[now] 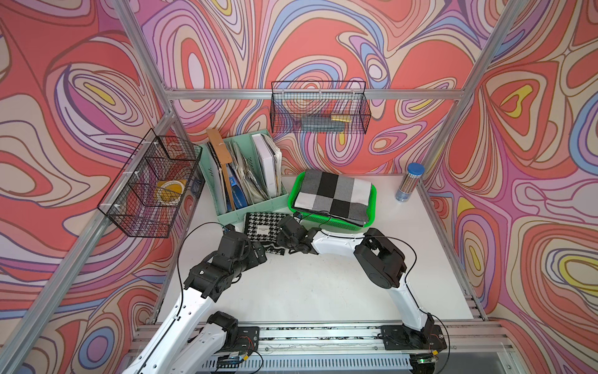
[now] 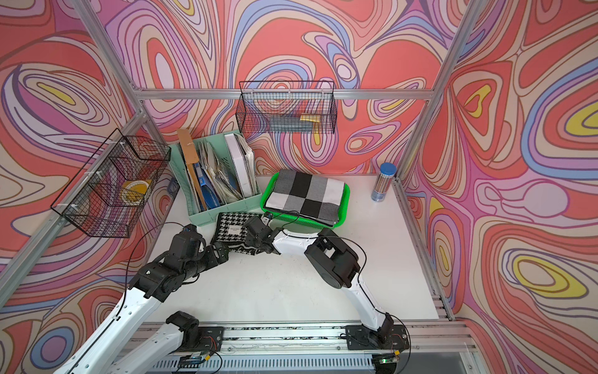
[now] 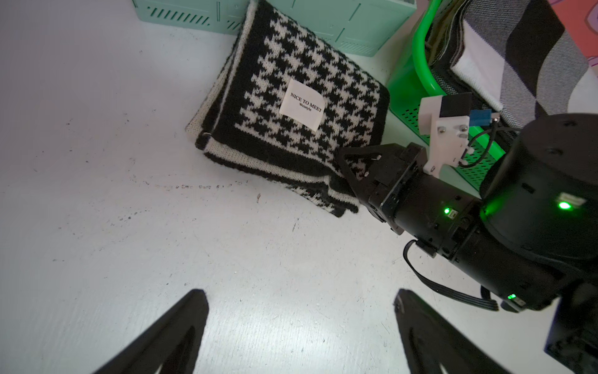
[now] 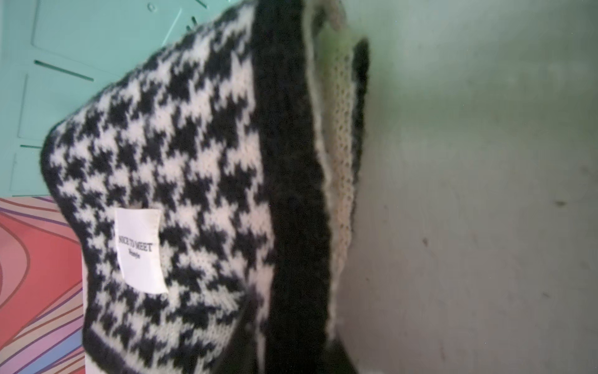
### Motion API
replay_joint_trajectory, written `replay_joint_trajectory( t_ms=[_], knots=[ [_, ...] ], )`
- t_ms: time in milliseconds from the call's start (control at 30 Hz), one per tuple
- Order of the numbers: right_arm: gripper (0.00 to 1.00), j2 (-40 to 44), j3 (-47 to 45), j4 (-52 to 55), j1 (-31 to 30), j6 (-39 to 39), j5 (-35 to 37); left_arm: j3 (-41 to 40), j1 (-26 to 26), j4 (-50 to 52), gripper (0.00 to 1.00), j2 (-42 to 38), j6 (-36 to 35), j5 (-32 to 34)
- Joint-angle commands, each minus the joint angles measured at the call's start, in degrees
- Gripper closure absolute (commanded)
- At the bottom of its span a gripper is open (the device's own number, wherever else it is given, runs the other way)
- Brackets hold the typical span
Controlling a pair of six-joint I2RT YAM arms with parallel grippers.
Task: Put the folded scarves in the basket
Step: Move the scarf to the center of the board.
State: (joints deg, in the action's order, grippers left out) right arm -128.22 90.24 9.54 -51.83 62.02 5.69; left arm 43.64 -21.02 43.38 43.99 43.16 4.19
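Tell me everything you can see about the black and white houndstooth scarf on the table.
The houndstooth scarf is a thick black-and-cream knit with a black border, folded into a layered rectangle, with a white label reading NICE TO MEET on top. It lies on the white table, its far edge at the foot of the mint file organizer, beside the green basket but not in it. The right end effector is shut on its near corner.
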Motion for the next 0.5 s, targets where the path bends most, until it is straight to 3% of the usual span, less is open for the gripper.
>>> replay_joint_trajectory(
  t_ms=[0,100,267,300,400,467],
  knots=[
    [1.00,3.8,-3.6,5.1,-0.2,-0.3,2.1,0.9,0.2,1.8,0.04,-0.2,0.5,0.8],
    [1.00,13.1,-11.7,6.7,-0.7,0.4,4.4,0.9,0.2,0.4,0.05,0.3,0.3,-0.1],
    [1.00,31.0,-26.9,12.6,-1.3,2.4,8.1,0.1,0.2,-5.8,0.05,4.5,1.3,-8.9],
    [0.93,34.4,-30.5,12.9,-1.2,3.1,8.2,-0.2,0.2,-7.3,0.06,5.8,1.8,-11.1],
    [0.49,41.7,-37.5,14.0,-1.2,3.1,7.7,-1.5,0.2,-11.7,0.08,9.0,3.1,-16.2],
    [0.36,44.2,-39.0,17.0,-1.2,3.0,8.4,-2.3,0.0,-14.5,0.08,10.4,3.5,-19.0]
  ],
)
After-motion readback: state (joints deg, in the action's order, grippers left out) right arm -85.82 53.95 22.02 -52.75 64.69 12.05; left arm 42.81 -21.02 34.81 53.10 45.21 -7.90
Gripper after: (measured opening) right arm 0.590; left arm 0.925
